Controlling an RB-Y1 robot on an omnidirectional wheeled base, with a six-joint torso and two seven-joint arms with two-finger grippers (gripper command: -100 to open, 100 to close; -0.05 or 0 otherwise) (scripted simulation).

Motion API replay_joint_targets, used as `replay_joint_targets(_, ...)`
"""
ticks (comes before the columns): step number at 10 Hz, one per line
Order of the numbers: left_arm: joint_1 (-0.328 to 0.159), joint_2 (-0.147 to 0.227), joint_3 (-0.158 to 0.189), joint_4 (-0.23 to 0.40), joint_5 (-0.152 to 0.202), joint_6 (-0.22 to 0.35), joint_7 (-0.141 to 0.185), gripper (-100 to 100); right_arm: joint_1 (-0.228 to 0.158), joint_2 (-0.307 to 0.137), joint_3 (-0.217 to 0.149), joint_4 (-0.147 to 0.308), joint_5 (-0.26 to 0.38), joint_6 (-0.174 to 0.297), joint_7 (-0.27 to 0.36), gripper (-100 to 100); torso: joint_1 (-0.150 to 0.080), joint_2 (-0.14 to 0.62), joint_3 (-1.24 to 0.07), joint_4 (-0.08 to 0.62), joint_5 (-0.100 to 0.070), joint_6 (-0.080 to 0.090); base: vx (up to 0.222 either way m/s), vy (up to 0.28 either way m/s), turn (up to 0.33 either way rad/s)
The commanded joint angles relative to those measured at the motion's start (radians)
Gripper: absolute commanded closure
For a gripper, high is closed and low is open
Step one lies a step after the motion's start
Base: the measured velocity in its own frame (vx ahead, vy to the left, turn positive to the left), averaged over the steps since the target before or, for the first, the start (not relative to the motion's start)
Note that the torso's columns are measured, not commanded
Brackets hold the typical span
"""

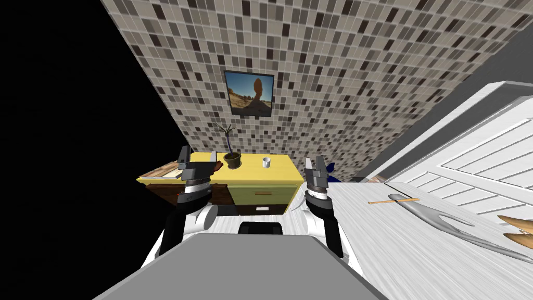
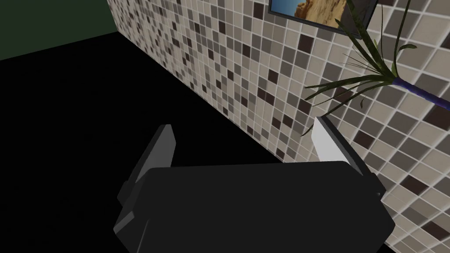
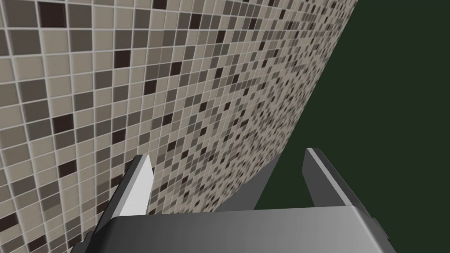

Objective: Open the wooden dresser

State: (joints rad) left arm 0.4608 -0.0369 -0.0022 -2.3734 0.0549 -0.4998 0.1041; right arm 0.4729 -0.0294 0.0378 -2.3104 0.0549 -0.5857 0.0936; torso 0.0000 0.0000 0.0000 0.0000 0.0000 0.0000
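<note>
Nearest, my left gripper [image 1: 198, 154] and right gripper [image 1: 314, 163] are raised ahead of me, both with fingers spread wide and holding nothing. Beyond them the dresser [image 1: 250, 174] stands against the far tiled wall [image 1: 338, 78], yellow-topped, its drawer fronts looking shut. The left gripper is before its left end, the right one just off its right edge. A potted plant [image 1: 232, 159] and a white cup [image 1: 266, 162] stand on top.
</note>
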Motion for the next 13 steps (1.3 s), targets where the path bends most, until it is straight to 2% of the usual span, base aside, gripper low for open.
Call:
replay_joint_targets(1,0.000,0.000,0.000,0.000,0.000,0.000,0.000,0,0.000,0.000,0.000,0.000,0.000,0.000,0.000,0,0.000,0.040,-0.082,0.041,0.000,0.000,0.000,0.000,0.000)
replay_joint_targets(9,0.000,0.000,0.000,0.000,0.000,0.000,0.000,0,0.000,0.000,0.000,0.000,0.000,0.000,0.000,0,0.000,0.618,-1.234,0.617,0.000,0.000,0.000,0.000,0.000)
replay_joint_targets(10,-0.002,0.034,-0.001,0.014,0.000,-0.001,0.000,-100,0.000,0.000,0.000,0.000,0.000,0.000,0.000,0,0.000,0.691,-1.382,0.691,0.000,0.000,0.003,-0.008,0.002)
replay_joint_targets(11,-0.004,0.059,-0.003,0.027,0.000,-0.002,-0.001,-100,0.000,0.000,0.000,0.000,0.000,0.000,0.000,0,0.000,0.725,-1.451,0.724,0.000,0.000,-0.003,-0.022,0.003)
replay_joint_targets(13,-0.009,0.106,-0.006,0.065,0.001,-0.004,-0.002,-100,0.000,0.000,0.000,0.000,0.000,0.000,0.000,0,-0.001,0.737,-1.475,0.737,0.000,0.000,-0.006,-0.032,0.004)
